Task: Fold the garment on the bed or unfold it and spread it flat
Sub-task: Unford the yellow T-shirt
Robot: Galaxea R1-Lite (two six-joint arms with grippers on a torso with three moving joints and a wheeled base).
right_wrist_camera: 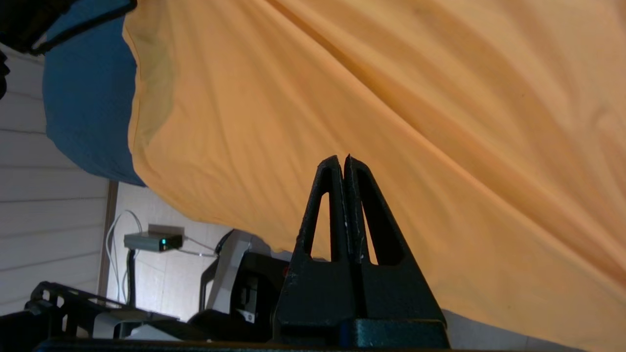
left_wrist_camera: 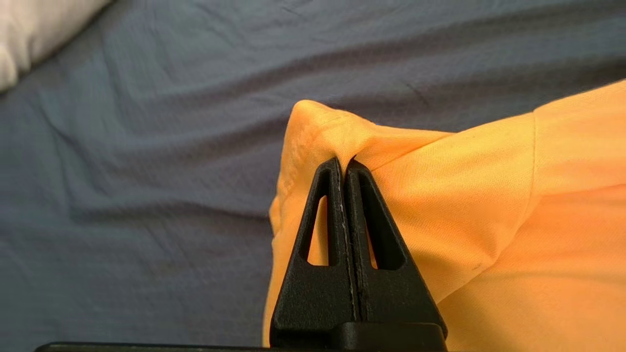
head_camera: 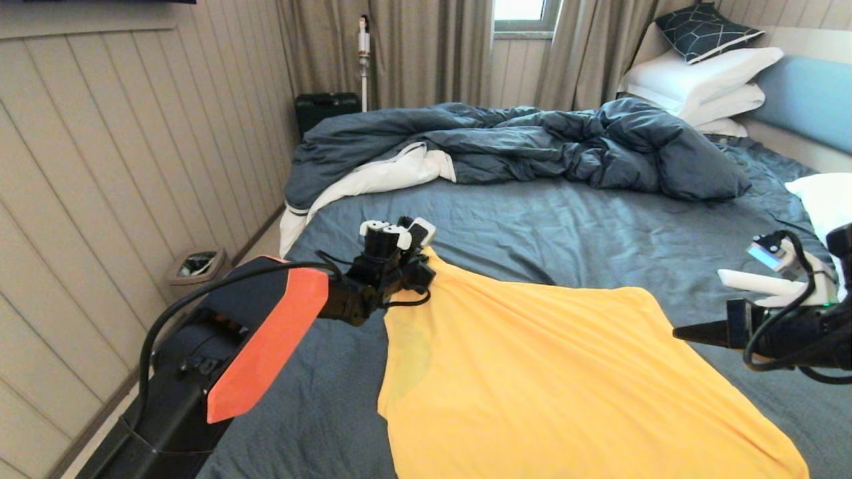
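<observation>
Left tool [left_wrist_camera: 345, 164], centre-left of the head view, was clamped on a corner of the shirt [head_camera: 546, 372]. Right tool [right_wrist_camera: 342, 161], right edge, was pressed together, empty, just above the cloth, which lay spread over the bed [head_camera: 546, 226].

Soft daylight from the window [head_camera: 519, 13] (far wall), gentle shadows, no glare, slight wrist-view softness

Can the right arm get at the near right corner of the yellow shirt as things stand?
Probably yes. The right gripper hangs at the bed's right side with its jaws shut, holding nothing visible, and no object lies between it and the yellow shirt's right edge. The left gripper pinches the far left corner.
</observation>
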